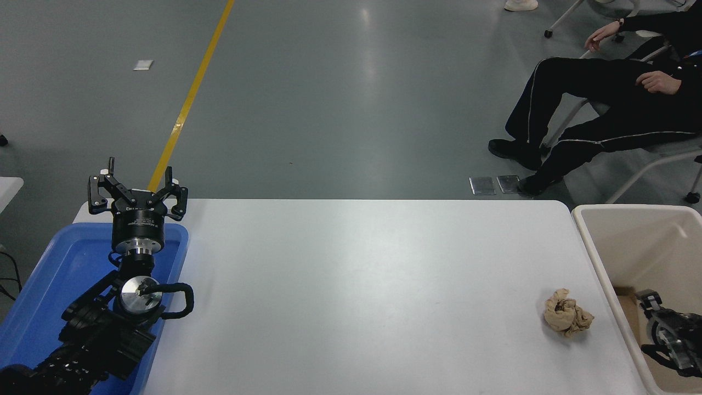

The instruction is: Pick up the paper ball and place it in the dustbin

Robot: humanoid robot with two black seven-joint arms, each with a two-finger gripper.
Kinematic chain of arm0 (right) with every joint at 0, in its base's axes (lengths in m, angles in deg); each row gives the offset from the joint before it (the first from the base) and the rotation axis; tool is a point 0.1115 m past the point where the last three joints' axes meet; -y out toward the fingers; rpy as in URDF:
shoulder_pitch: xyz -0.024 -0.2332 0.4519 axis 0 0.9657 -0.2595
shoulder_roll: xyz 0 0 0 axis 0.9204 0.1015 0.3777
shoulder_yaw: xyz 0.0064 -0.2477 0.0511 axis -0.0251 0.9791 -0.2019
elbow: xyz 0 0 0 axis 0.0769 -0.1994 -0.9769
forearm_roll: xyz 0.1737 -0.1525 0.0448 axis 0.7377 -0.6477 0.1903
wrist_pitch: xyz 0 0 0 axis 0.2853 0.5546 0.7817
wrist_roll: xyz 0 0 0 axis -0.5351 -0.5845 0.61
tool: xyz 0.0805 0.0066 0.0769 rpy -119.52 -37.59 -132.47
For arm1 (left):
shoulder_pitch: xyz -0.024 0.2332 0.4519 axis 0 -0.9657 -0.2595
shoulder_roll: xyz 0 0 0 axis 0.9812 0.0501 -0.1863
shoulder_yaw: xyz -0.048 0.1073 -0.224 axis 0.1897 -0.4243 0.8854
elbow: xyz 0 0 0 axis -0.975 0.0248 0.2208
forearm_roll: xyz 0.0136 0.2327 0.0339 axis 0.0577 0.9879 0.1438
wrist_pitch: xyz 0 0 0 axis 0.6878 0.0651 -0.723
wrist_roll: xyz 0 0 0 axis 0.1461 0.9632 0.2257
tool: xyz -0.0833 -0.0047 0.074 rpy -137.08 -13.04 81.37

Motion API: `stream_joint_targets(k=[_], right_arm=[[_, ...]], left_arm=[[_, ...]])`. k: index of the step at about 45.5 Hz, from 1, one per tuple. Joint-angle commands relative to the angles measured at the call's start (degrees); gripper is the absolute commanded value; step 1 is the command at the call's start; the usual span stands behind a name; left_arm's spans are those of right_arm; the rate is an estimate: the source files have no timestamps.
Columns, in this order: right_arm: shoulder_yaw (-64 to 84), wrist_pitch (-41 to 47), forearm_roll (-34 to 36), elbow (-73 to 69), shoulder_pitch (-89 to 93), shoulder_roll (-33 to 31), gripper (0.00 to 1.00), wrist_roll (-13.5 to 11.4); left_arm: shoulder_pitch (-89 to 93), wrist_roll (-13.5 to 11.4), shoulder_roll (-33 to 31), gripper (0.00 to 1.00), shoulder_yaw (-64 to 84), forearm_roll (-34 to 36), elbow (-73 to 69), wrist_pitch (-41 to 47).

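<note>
Paper ball sits on the white bench, just beside the dustbin's near-left wall and apart from it, with nothing touching it. It looks light and soft: loose, lumpy folds that should give under pressure, and a rough, matte surface unlikely to slip. A hold across its widest middle, closing on the bulk and not on a single protruding twist, seems the safest, since a pinched flap could unfold or tear free. Being so light, it may skid along the bench if nudged from one side, so a descent from straight above looks wiser.

The right tool hangs over the dustbin's interior, close to the ball; too little of it shows to tell whether it is spread or closed. The left tool is parked far from the dustbin, above the blue tray, fingers spread and holding nothing.
</note>
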Motion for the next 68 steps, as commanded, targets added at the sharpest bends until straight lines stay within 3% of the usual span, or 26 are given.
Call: stream_joint_targets(k=[1, 8, 15, 22, 34, 48, 68], right_arm=[[4.82, 0.50, -0.03, -0.29, -2.40, -0.15, 1.00, 3.71], [5.00, 1.82, -0.47, -7.57, -9.87, -4.71, 1.00, 3.81], [7.80, 1.82, -1.17, -25.05, -18.48, -13.59, 1.00, 3.81], [18.60, 1.82, -3.36, -42.63, -31.39, -17.90, 1.00, 3.81], [31.08, 4.97, -4.95, -67.87, -54.69, -20.37, 1.00, 3.72], [47.35, 14.21, -10.57, -82.37, -76.58, -20.72, 1.00, 3.63], [54.04, 24.84, -10.40, -91.42, -90.21, -20.46, 1.00, 3.28]], left_arm=[[0.00, -0.02, 0.00, 0.99, 0.00, -0.09, 0.00, -0.01], [0.00, -0.02, 0.00, 0.99, 0.00, 0.00, 0.00, -0.10], [0.00, 0.07, -0.09, 0.99, 0.00, 0.09, 0.09, -0.10], [0.00, 0.07, -0.09, 0.99, 0.00, 0.09, 0.09, -0.10], [0.00, 0.07, -0.09, 0.99, 0.00, 0.09, 0.09, -0.10], [-0.09, 0.07, 0.00, 0.99, 0.00, 0.00, 0.00, -0.10], [-0.09, -0.02, 0.00, 0.99, 0.00, -0.18, 0.00, -0.10]])
